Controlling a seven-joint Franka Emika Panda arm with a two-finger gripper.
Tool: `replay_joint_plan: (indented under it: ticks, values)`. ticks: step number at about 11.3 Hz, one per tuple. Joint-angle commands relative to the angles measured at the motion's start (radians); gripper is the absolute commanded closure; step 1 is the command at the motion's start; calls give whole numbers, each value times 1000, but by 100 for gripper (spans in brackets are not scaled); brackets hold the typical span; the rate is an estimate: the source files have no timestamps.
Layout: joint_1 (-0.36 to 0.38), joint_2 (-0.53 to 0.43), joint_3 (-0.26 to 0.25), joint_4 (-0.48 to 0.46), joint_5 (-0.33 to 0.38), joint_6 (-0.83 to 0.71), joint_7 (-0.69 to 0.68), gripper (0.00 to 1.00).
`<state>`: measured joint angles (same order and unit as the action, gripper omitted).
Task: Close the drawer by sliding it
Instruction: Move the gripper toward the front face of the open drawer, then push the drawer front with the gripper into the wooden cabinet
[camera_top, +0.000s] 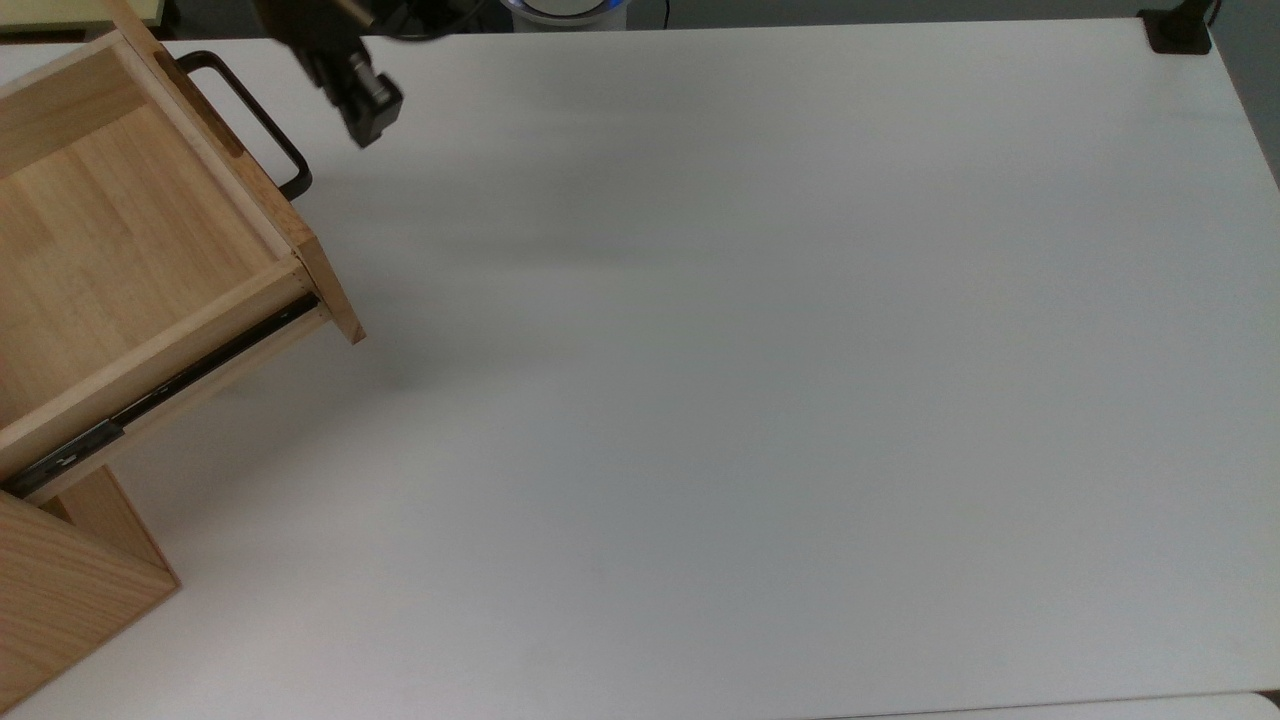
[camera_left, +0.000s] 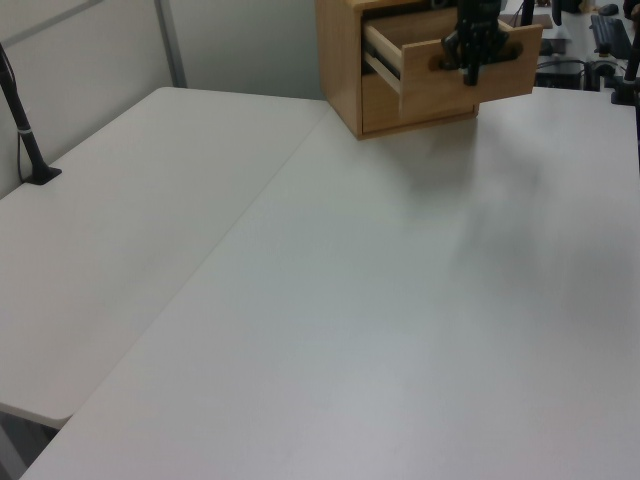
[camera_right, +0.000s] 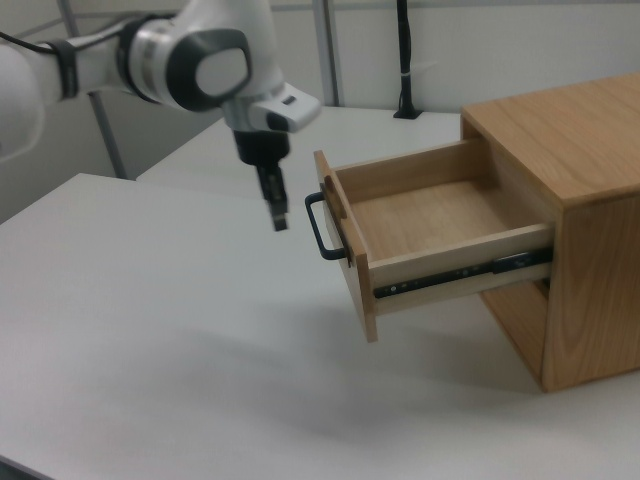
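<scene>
Hovering by the handle, drawer wide open

White table bare in the foreground of the right view. Further in, gripper hangs in the air above the table, pointing down, fingers look pressed together with nothing between them. It sits just beside the black handle, on the right view's left of it, not touching. Same gap seen in the top view: gripper near the handle, apart. Drawer pulled far out of the cabinet, inside bare wood, black side rail exposed. Left view: gripper in front of the drawer front. Behind, white arm reaching in from the right view's left.
</scene>
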<state>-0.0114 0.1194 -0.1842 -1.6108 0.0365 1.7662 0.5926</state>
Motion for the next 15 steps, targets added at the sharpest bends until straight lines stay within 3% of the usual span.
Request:
replay_joint_plan:
  ticks: [1,5,7,15]
  values:
    - [10,48,-79,17,22,138,16,92]
    - [4,124,-144,22,16,321,7,92]
    - [-1,193,-165,81,14,395,6,92]
    - [-76,351,-172,149,10,740,-71,92]
